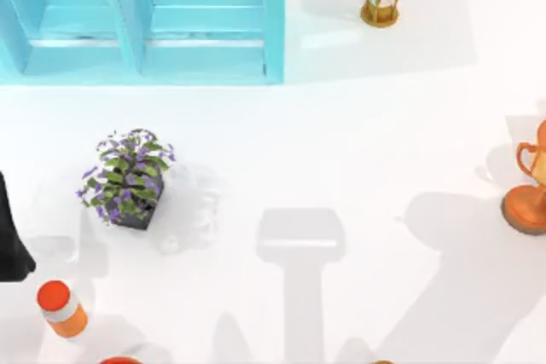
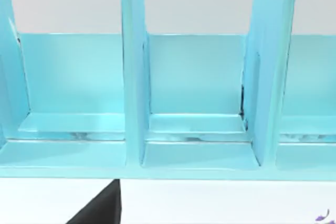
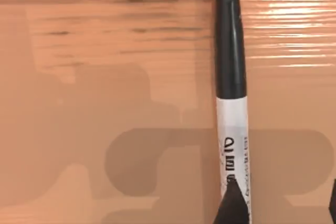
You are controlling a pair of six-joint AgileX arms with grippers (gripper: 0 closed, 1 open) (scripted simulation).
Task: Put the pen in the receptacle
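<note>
The right tool is open above the thin white-and-black ballpoint pen on an orange-brown wooden surface; left tool's state: cannot tell.

White-and-black pen on glossy wood

A: Any readable text?
B: Only on the pen: black lettering on the white barrel, running along its length. A few block characters show, but I can't make out a word.
A: Anything else labelled?
B: No, nothing legible elsewhere.
</note>
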